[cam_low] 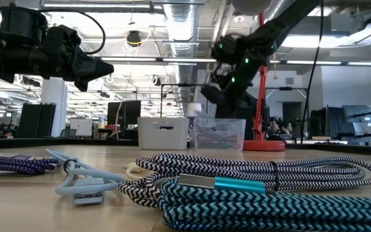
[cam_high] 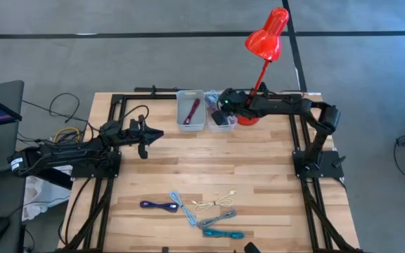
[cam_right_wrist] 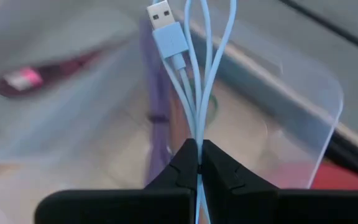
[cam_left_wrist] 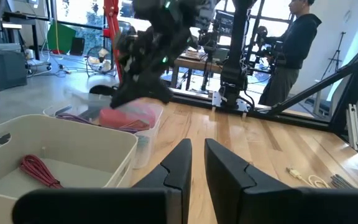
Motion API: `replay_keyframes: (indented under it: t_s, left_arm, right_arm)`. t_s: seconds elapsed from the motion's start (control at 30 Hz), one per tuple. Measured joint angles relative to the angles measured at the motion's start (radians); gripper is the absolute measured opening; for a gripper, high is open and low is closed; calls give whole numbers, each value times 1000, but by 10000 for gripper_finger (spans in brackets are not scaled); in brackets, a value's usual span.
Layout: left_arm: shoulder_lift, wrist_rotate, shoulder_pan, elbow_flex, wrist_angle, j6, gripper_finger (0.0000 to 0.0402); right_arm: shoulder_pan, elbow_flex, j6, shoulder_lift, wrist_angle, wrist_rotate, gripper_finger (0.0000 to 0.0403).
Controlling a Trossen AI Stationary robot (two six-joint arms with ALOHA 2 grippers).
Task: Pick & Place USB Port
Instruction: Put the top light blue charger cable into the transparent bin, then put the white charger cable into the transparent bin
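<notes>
My right gripper [cam_right_wrist: 199, 152] hovers over the clear bin [cam_high: 222, 118] at the table's far edge, shut on a light blue USB cable [cam_right_wrist: 194, 93] whose plug [cam_right_wrist: 164, 28] shows beyond the fingers. The clear bin [cam_right_wrist: 303, 106] has a purple cable [cam_right_wrist: 157, 106] lying in it. Beside it stands a white bin [cam_high: 190, 110] with a red cable [cam_left_wrist: 39, 171] inside. My left gripper [cam_high: 159, 133] waits in the air over the table's left part, narrowly open and holding nothing. More coiled cables [cam_high: 202, 214] lie near the table's near edge. My right gripper pinches several looped strands [cam_right_wrist: 197, 134] of the light blue cable between its two fingers, from above. The strands run along the fingers' direction. The loops and the plug hang below the fingers over the clear bin; whether they touch it I cannot tell.
A red desk lamp [cam_high: 262, 42] stands just right of the clear bin, close to the right arm. Purple [cam_high: 159, 205], light blue, cream, grey and teal [cam_high: 223, 233] cables lie on the near part. Bare wood lies in the table's middle [cam_high: 209, 158]. A person [cam_left_wrist: 294, 50] stands beyond the table.
</notes>
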Motion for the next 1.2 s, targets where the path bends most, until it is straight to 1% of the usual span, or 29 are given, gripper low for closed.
replay_keyframes:
  t_s: [0.2,0.3,0.37,0.5,0.83,0.9,1.0,1.07,1.2]
  left_arm:
    - [0,0,0,0,0,0,44]
    - [0,0,0,0,0,0,44]
    - [0,0,0,0,0,0,44]
    - [0,0,0,0,0,0,44]
    - [0,0,0,0,0,0,44]
    - [0,0,0,0,0,0,44]
    - [0,0,0,0,0,0,44]
    - [0,0,0,0,0,0,44]
    - [0,0,0,0,0,3,44]
  right_arm:
    - [-19,-1,9,51,-1,0,0]
    - [-16,-1,2,48,5,0,2]
    - [-9,-1,-4,39,13,-1,11]
    - [1,6,-33,1,16,0,48]
    - [21,68,-61,-68,-87,0,144]
    - [41,86,-63,-93,-114,-3,157]
    - [86,112,-97,-132,-169,-64,168]
    - [134,118,-105,-150,-191,-83,168]
    - [250,118,-115,-191,-248,-86,159]
